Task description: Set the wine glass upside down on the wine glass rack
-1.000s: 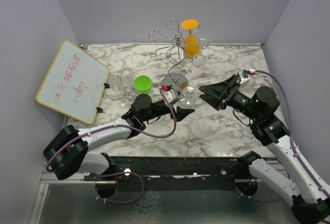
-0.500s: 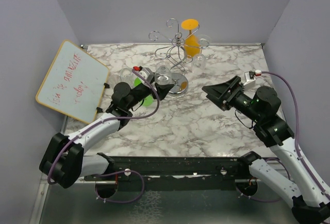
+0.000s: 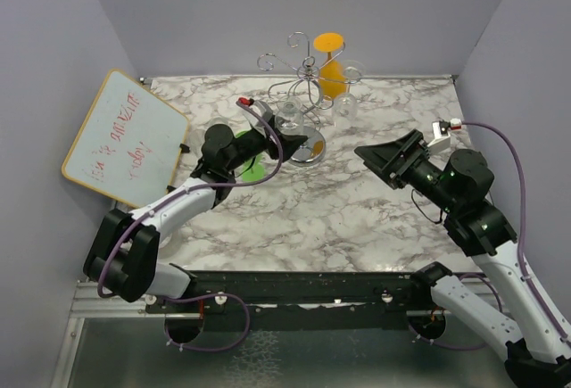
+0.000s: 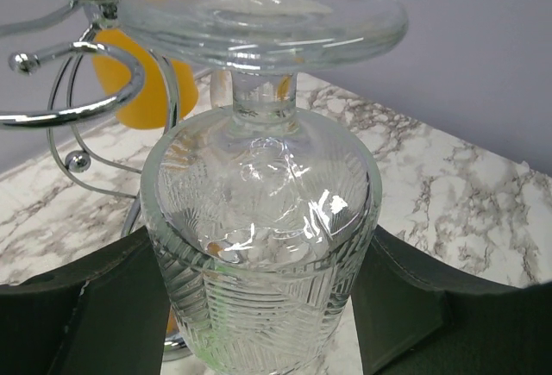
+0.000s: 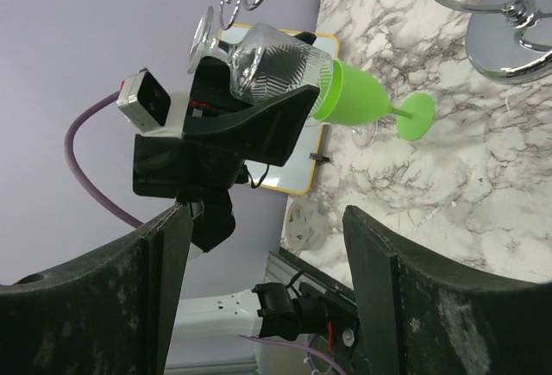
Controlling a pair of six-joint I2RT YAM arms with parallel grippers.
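My left gripper (image 3: 275,136) is shut on the bowl of a clear cut-glass wine glass (image 3: 287,122). The left wrist view shows the glass (image 4: 259,220) upside down, foot on top, between my fingers (image 4: 95,306). It is held just left of the silver wire rack (image 3: 308,74), level with a scroll arm (image 4: 82,82) and apart from it. An orange glass (image 3: 332,71) hangs upside down on the rack's far side. My right gripper (image 3: 379,158) is open and empty, right of the rack's round base (image 3: 310,147).
A green glass (image 3: 252,167) stands on the marble beneath my left wrist, also in the right wrist view (image 5: 362,103). Clear glasses (image 3: 214,134) stand to its left, another (image 3: 344,107) hangs on the rack's right side. A whiteboard (image 3: 125,138) leans at the left wall.
My left arm has carried the glass from the table's middle, back and left, up to the rack's left side. My right gripper has drawn back slightly to the right, still open.
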